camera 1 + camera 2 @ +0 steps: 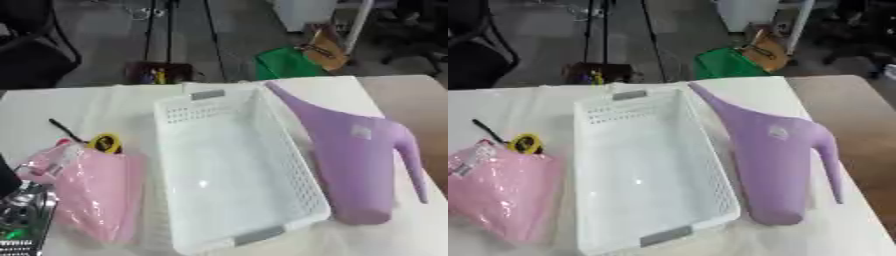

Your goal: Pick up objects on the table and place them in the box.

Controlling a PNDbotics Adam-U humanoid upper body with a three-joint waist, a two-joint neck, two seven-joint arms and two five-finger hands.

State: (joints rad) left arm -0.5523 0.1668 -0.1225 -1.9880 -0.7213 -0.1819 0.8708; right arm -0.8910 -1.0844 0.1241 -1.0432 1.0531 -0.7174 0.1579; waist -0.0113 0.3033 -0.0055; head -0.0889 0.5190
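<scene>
A white perforated box (188,107) stands in the middle of the white table, long side running away from me, with nothing inside. Touching its right wall lies a purple watering can (776,160), spout pointing to the far left and handle to the right. Left of the box lies a pink plastic bag (92,192). Just beyond the bag is a small yellow and black thing (105,142) with a thin black strip (63,129) sticking out. At the lower left corner a shiny metal thing (22,220) with a grid of holes and a black part shows. This is my left hand; my right hand is not visible.
The table's far edge (131,86) runs behind the box; its right edge passes close to the watering can. Beyond the table are a green bag (724,62), dark stands on the floor and a black chair (26,55).
</scene>
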